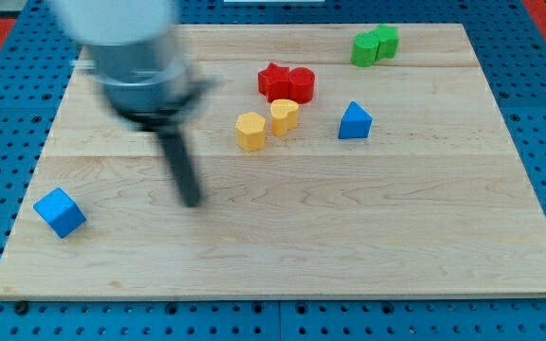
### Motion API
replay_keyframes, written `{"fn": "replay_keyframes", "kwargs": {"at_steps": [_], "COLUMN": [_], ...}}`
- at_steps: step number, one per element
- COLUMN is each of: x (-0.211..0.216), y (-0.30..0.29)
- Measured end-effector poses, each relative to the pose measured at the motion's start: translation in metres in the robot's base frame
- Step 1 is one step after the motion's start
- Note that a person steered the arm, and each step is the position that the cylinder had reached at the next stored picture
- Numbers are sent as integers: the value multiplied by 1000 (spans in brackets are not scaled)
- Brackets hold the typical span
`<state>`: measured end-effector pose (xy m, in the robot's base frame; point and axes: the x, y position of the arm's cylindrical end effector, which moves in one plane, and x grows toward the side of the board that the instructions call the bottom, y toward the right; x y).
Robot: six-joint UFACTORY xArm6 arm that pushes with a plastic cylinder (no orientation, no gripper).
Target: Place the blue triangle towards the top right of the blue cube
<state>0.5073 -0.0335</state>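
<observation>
The blue triangle sits right of the board's middle, in the upper half. The blue cube sits near the board's lower left corner. My tip rests on the board left of centre, blurred by motion. It is to the right of the blue cube and far to the lower left of the blue triangle, touching neither.
Two yellow blocks sit side by side just left of the blue triangle. Two red blocks lie above them. Two green blocks sit at the top right. The wooden board lies on a blue pegboard.
</observation>
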Motion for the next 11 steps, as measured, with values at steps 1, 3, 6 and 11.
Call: {"fn": "replay_keyframes", "kwargs": {"at_steps": [1,3,6,11], "x": [-5,-141,-46,10], "y": [164,204,134,-59]}}
